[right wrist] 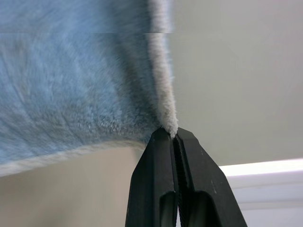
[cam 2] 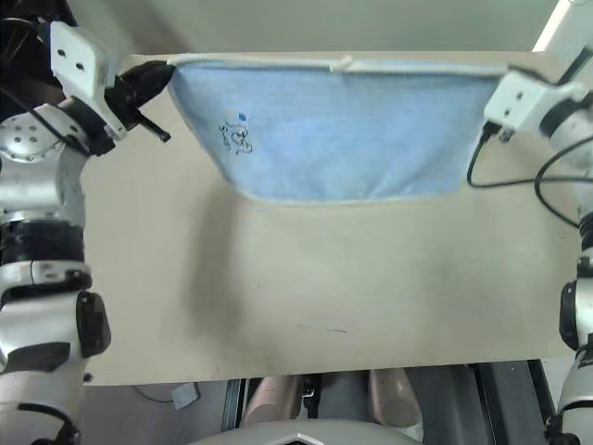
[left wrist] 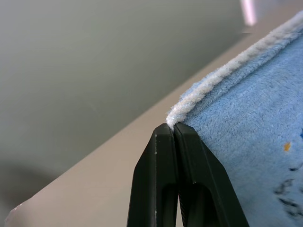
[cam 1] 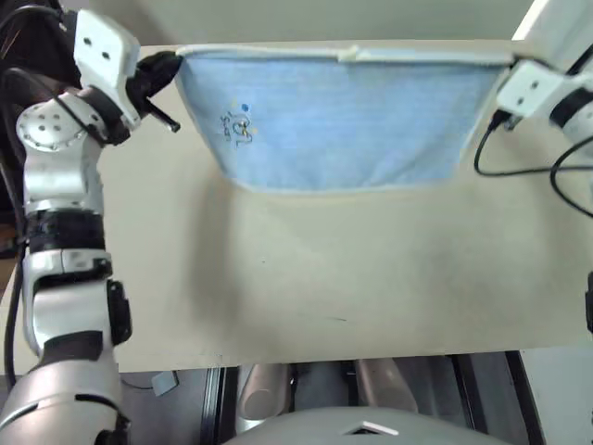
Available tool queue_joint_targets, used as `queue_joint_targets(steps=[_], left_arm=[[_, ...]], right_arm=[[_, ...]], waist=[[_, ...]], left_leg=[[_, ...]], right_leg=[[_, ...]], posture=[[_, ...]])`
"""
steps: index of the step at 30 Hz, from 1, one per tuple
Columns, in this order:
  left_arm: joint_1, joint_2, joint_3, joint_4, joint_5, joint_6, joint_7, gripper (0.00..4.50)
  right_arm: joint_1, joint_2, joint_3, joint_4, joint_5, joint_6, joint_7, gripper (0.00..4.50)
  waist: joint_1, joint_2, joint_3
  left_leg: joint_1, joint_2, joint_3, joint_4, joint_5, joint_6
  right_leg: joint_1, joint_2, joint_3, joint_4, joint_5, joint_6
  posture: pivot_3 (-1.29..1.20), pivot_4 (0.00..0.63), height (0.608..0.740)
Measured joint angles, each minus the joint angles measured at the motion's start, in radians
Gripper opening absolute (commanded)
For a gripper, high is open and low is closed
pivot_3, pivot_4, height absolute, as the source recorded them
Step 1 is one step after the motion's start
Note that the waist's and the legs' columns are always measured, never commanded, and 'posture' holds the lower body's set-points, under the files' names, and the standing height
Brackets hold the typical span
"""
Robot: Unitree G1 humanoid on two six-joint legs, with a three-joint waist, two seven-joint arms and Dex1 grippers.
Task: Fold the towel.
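Overhead, the towel (cam 1: 338,120) hangs stretched between both arms above the far part of the beige worktop (cam 1: 324,278), its lower edge curving inward at the sides. It is light-blue terry, soft and fuzzy, edged with a white stitched hem, with a small white loop tag (cam 1: 350,54) on the taut top edge and a small dark printed mark (cam 1: 239,127). The left gripper (left wrist: 174,135) is pinched tight on one top corner, the right gripper (right wrist: 173,136) on the other.

Silver-grey arms with black joint bands, round screw-dotted caps and white boxy wrist blocks; black cables (cam 1: 519,153) loop beside the right wrist; fingers (left wrist: 163,184) are glossy black wedges.
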Motion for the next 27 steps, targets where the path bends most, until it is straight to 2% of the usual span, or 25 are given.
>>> queue_joint_targets(steps=[5,9,11,14,19,22,27], left_arm=[[-0.061,0.011,0.006,0.059,-0.039,-0.012,-0.043,0.00],[-0.004,0.084,0.055,-0.015,-0.161,0.049,-0.221,0.00],[0.058,0.126,0.076,-0.079,-0.215,0.102,-0.303,0.00],[0.247,0.196,0.106,-0.221,-0.296,0.190,-0.440,0.00],[0.505,0.269,0.119,-0.362,-0.317,0.281,-0.518,0.00],[0.570,0.288,0.121,-0.403,-0.312,0.297,-0.521,0.00],[0.638,0.319,0.140,-0.447,-0.313,0.310,-0.536,0.00]], right_arm=[[-0.022,-0.007,-0.044,-0.009,0.123,0.045,0.164,0.05],[0.075,-0.093,-0.130,-0.182,0.328,0.134,0.443,0.05],[0.168,-0.134,-0.170,-0.294,0.418,0.203,0.557,0.05],[0.424,-0.210,-0.232,-0.492,0.557,0.348,0.731,0.05],[0.843,-0.251,-0.296,-0.774,0.709,0.544,0.890,0.05],[0.941,-0.252,-0.343,-0.877,0.761,0.620,0.918,0.05],[1.023,-0.263,-0.401,-0.948,0.804,0.690,0.960,0.05]], waist=[[0.001,0.000,0.000],[0.002,0.000,0.000],[0.003,0.000,0.000],[0.004,0.000,0.000],[0.011,-0.001,0.000],[0.010,-0.001,0.000],[0.006,-0.001,0.000]], left_leg=[[-0.009,0.000,0.000,-0.002,0.000,0.000],[-0.017,0.002,-0.001,-0.001,0.004,-0.008],[-0.018,0.002,0.000,-0.001,0.005,-0.013],[-0.018,0.002,0.000,0.002,-0.002,-0.014],[-0.016,0.002,0.000,0.003,-0.006,-0.013],[-0.014,0.001,0.000,0.005,-0.011,-0.003],[0.002,0.001,0.000,0.004,-0.004,-0.001]], right_leg=[[-0.006,0.000,-0.001,-0.005,0.001,0.002],[-0.010,0.002,-0.002,-0.012,0.001,0.003],[-0.009,0.002,-0.001,-0.012,-0.002,0.005],[-0.009,0.002,-0.001,-0.010,-0.009,0.006],[-0.007,0.002,-0.001,-0.009,-0.011,0.005],[-0.006,0.002,0.000,-0.009,-0.013,-0.003],[0.010,0.002,0.002,-0.009,-0.009,-0.008]], posture=[[0.00,0.150,0.735],[0.00,0.150,0.735],[0.00,0.150,0.735],[0.00,0.150,0.735],[0.00,0.150,0.735],[0.00,0.150,0.735],[0.00,0.150,0.735]])
